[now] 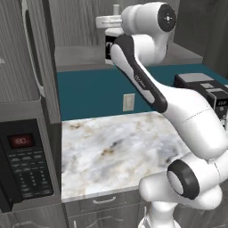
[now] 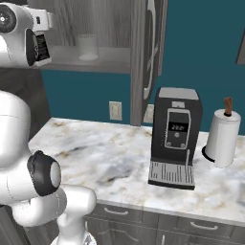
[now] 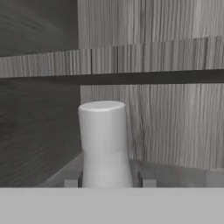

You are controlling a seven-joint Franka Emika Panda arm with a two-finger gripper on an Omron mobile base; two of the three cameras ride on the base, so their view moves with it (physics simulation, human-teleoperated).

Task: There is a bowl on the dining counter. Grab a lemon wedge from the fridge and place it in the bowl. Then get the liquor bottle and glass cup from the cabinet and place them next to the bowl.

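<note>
I am reaching into the open grey wood-grain cabinet [image 2: 103,19], where the short pale glass cup [image 3: 105,144] is standing upright on the shelf between my half-open gripper [image 3: 108,178] tips, so I am closing slowly and squarely on it.

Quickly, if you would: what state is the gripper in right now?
Gripper: jaws either side of the glass cup on the cabinet shelf; whether they grip it yet cannot be told.
</note>
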